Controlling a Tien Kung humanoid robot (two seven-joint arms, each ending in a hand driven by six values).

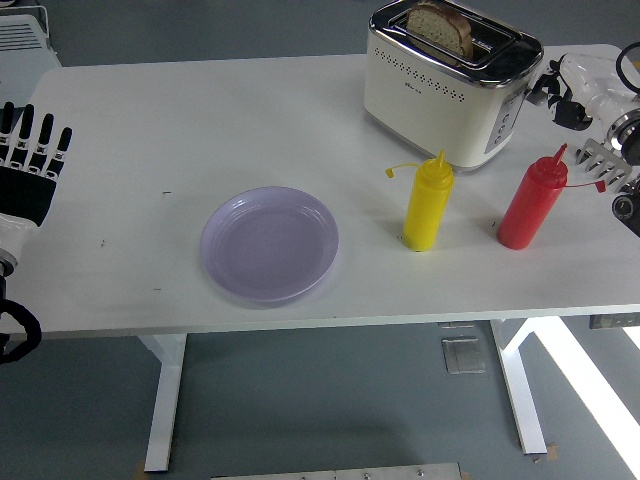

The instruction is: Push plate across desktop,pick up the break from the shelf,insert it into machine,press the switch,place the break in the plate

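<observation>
Fingers point(40, 135) of the left hand point(30, 170) straight, spread, empty at table's left edge; right hand point(580, 90) beside toaster point(450, 90), fingers unclear; bread point(440, 28) in slot, so the switch point(537, 96) press looks next.

1. Spanning most of the view: a white table point(200, 120) with rounded corners, standing on white legs point(165, 400).
2. Lying beneath and beyond it: a grey-blue floor point(330, 400).
3. Falling across the floor at lower right: a bright stripe of light point(590, 385).
4. Sitting on the floor under the table: a small grey plate point(461, 355).
5. Showing at the upper left corner: a light-grey casing with vent slots.
</observation>
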